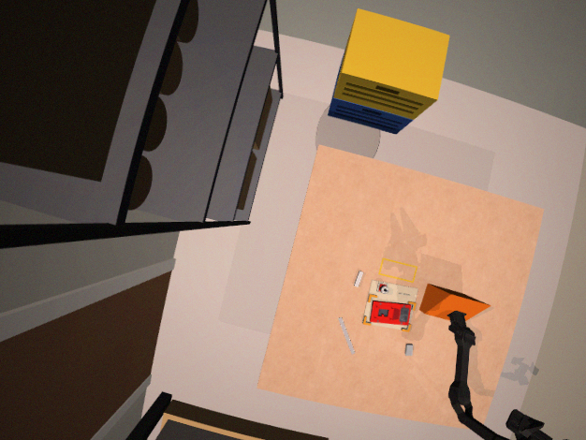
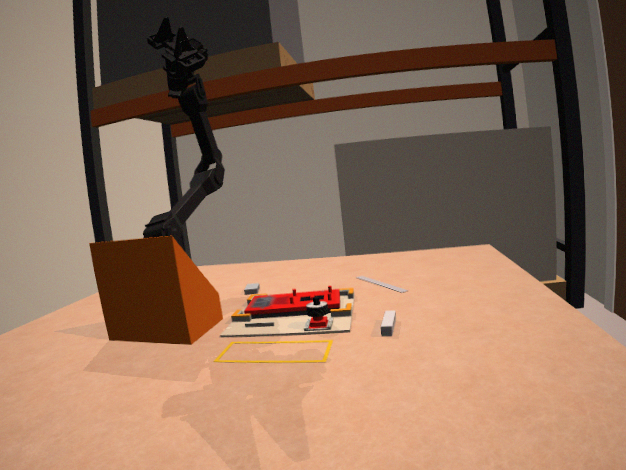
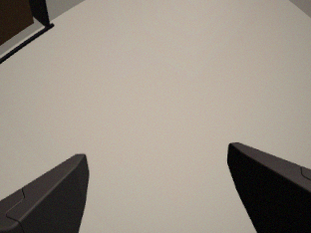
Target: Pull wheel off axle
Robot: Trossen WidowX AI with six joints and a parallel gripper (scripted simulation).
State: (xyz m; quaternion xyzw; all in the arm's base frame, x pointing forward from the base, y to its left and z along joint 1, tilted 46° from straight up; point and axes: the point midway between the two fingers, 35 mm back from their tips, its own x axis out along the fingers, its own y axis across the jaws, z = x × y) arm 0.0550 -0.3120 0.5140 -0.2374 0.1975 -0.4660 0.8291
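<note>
The wheel (image 1: 384,287) (image 2: 317,305), small and dark on a red hub, sits on the upright axle at one corner of a beige board (image 1: 402,292) (image 2: 283,327). The marked area (image 1: 380,266) (image 2: 273,361) is a yellow outlined rectangle on the table just beside the board, and it is empty. My gripper (image 2: 171,31) (image 3: 158,158) is raised high above the table, far from the wheel, and points upward. Its fingers are open with nothing between them. The wrist view shows only a bare pale surface between the fingers.
An orange wedge block (image 1: 449,300) (image 2: 146,293) stands by the arm's base. A red fixture (image 1: 386,312) (image 2: 288,301) lies on the board. A grey bar (image 1: 358,278) (image 2: 388,322), a long strip (image 1: 346,335) (image 2: 381,284) and a small grey block (image 1: 409,349) (image 2: 251,288) lie around it. Shelving stands behind.
</note>
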